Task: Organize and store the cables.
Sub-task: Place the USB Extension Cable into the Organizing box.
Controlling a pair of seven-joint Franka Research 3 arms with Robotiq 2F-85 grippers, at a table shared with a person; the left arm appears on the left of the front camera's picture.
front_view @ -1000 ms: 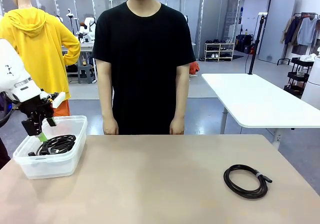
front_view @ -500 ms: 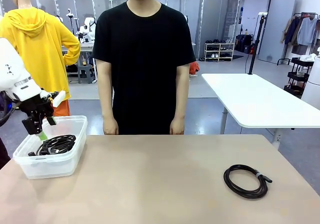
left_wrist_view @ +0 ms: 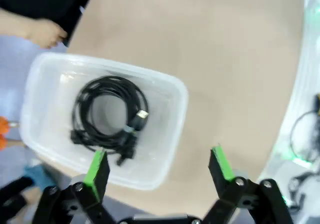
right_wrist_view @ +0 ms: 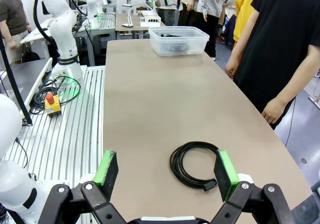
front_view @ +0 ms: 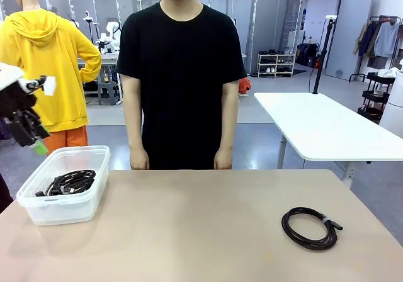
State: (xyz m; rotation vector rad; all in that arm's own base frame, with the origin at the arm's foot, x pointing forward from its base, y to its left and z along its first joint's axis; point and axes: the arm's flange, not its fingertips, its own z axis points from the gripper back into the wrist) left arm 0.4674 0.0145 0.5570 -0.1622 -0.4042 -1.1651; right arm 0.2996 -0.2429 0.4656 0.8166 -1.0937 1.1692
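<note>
Since one cable coil (front_view: pixel 70 182) lies in the clear bin (front_view: pixel 63 214), the right gripper (right_wrist_view: pixel 166 166), jaws wide and empty like the left gripper (left_wrist_view: pixel 157 156), should straddle the remaining coil (right_wrist_view: pixel 174 166) across one side on the surface.

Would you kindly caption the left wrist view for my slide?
Open left gripper above a clear bin holding one coiled black cable.
</note>
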